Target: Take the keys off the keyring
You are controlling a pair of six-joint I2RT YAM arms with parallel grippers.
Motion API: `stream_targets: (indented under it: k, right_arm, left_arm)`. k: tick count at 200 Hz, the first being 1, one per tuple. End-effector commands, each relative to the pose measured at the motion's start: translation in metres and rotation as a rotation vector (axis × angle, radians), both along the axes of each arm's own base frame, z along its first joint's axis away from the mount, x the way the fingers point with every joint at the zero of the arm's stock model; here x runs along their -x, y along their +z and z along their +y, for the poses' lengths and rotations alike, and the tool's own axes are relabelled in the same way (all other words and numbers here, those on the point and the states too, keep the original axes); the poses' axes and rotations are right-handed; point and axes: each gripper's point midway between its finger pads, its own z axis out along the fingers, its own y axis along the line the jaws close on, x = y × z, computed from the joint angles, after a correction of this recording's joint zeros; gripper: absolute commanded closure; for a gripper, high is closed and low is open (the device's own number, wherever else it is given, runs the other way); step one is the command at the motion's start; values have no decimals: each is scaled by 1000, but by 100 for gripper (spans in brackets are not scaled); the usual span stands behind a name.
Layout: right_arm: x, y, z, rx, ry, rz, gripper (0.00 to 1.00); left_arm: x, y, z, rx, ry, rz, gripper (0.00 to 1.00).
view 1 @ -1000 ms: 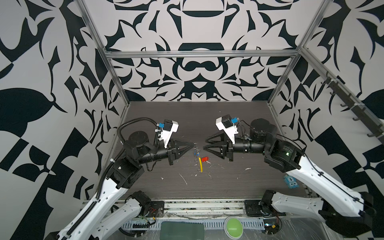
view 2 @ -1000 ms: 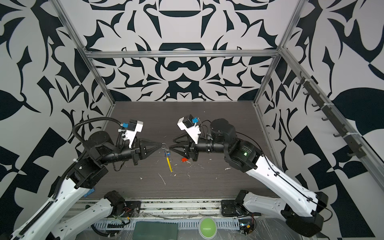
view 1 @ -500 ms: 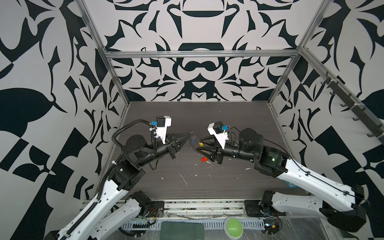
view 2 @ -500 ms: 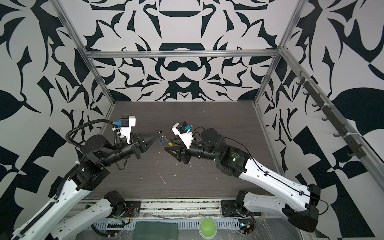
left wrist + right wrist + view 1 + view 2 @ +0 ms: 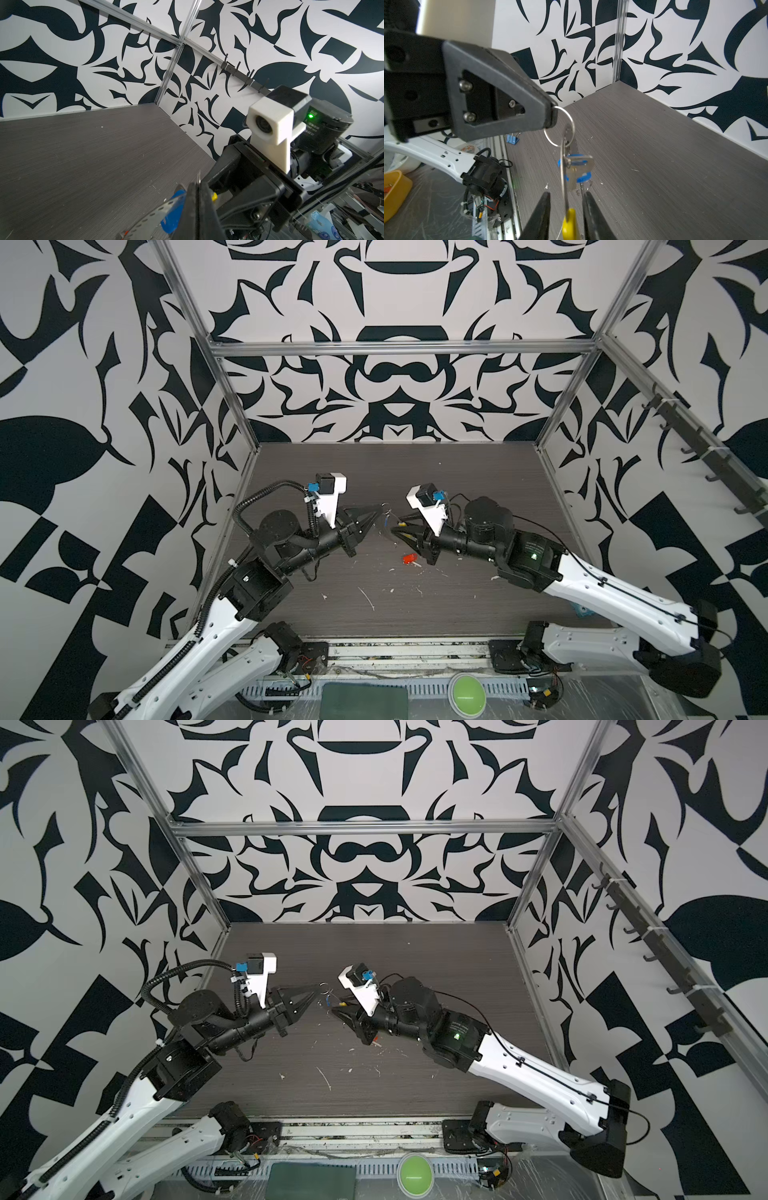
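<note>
My left gripper [image 5: 380,506] [image 5: 318,986] is shut on a small silver keyring [image 5: 573,126], held above the table. Two keys hang from the ring: one with a blue head [image 5: 578,168] and one with a yellow head [image 5: 570,224]. My right gripper [image 5: 566,194] [image 5: 395,529] is open, its jaws standing either side of the yellow head with a gap on each side. In the left wrist view the blue head [image 5: 172,216] shows beside my shut left gripper [image 5: 198,187]. A red-headed key [image 5: 409,559] lies loose on the table under my right gripper.
White scraps [image 5: 368,597] litter the dark wood-grain table [image 5: 478,489]. A blue binder clip [image 5: 512,138] lies near the table's front edge. A green round button [image 5: 467,691] and a yellow tub [image 5: 394,191] sit off the table in front. Patterned walls enclose three sides.
The left gripper has risen slightly and moved toward the back, and the right one has come down. The left one lifted the ring with its hanging keys. The right gripper closed in around the yellow head and narrowed its jaws.
</note>
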Motion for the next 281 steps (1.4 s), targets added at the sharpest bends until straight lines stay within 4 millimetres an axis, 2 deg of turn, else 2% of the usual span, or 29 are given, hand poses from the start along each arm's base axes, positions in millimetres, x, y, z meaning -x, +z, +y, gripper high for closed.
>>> stream_targets:
  k: [1, 49, 128, 191, 253, 281]
  right_arm:
    - [-1, 19, -1, -25, -14, -34, 82]
    - [-4, 20, 0, -18, -23, -39, 100]
    - [-1, 32, 1, -29, -32, -45, 100]
    - [2, 34, 4, -10, -36, -63, 100]
    - [14, 39, 12, 1, -4, -88, 100]
    - [28, 35, 21, 24, 71, -96, 100]
  left_arm:
    - [4, 22, 6, 25, 19, -49, 100]
    - [4, 21, 5, 9, 21, -46, 100]
    - [-4, 11, 5, -51, 94, -38, 100]
    - [-9, 11, 9, -62, 139, -38, 100]
    - [-12, 9, 2, -67, 133, -44, 100]
    - [-7, 11, 0, -23, 106, -84, 100]
